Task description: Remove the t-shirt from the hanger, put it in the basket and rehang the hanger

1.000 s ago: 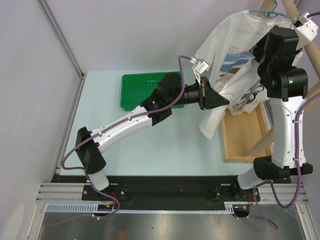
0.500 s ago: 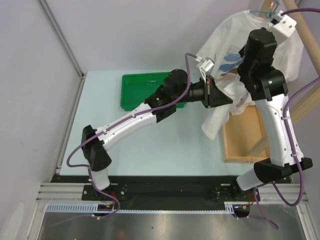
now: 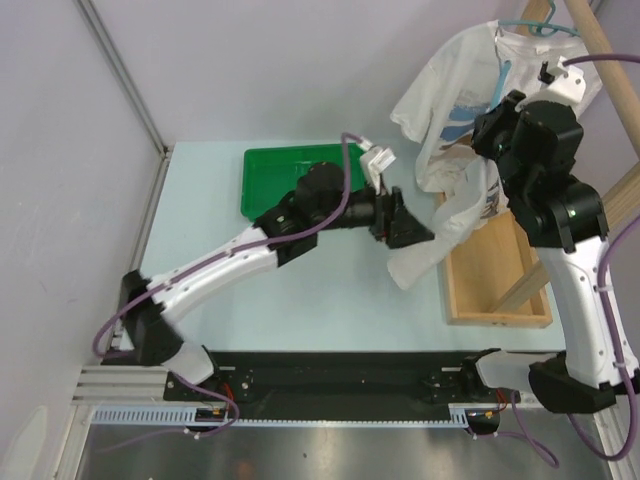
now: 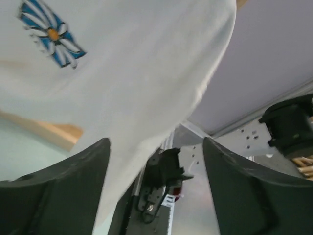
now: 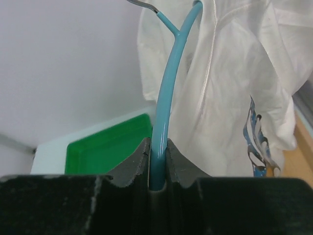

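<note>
The white t-shirt [image 3: 445, 85] with a blue print hangs at the back right, bunched on the light blue hanger [image 3: 504, 72], whose near arm is bare. My right gripper [image 3: 497, 103] is shut on that bare arm; in the right wrist view the hanger [image 5: 166, 93] runs up from between the closed jaws of the right gripper [image 5: 157, 144], with the t-shirt [image 5: 234, 93] beside it. My left gripper [image 3: 412, 228] stands open just left of the shirt's hanging hem. In the left wrist view the t-shirt [image 4: 137, 73] drapes above the left gripper [image 4: 155, 147], whose jaws hold nothing.
A green tray [image 3: 280, 175] lies on the table behind the left arm. A shallow wooden box [image 3: 490, 275] sits under the shirt at the right. The wooden rack's poles [image 3: 610, 60] rise at the far right. A grey wall stands on the left.
The left gripper has let go of the shirt, opened and drawn back left. The right gripper has closed on the hanger's arm. The shirt has slipped off that arm and sagged lower.
</note>
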Controlling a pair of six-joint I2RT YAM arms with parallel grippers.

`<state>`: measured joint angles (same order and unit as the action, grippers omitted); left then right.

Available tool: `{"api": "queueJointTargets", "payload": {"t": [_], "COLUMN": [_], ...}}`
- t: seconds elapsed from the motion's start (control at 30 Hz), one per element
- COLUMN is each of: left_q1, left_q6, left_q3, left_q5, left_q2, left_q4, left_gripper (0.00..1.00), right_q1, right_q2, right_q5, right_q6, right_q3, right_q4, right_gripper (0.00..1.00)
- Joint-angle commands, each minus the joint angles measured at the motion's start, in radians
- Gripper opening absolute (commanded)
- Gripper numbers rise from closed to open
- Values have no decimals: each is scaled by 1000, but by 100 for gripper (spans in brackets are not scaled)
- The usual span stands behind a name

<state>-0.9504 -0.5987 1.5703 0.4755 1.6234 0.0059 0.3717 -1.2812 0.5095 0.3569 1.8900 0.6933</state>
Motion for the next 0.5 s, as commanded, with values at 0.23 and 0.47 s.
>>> {"api": "queueJointTargets", "payload": {"t": [0.23, 0.47], "left_q1": [15, 15], "left_q6": [201, 261], "left_q3": [-254, -227], "left_q5": [-279, -526], "left_q2": [-533, -482], "left_q4": [-191, -248], "left_gripper": [91, 90], "right_q1": [-53, -50], "right_q2": [163, 292], "right_q5": [-1109, -1263], "right_q6": [-21, 149], "right_q3": [-106, -388], "right_q4": [29, -222], "right_gripper": [0, 0]}}
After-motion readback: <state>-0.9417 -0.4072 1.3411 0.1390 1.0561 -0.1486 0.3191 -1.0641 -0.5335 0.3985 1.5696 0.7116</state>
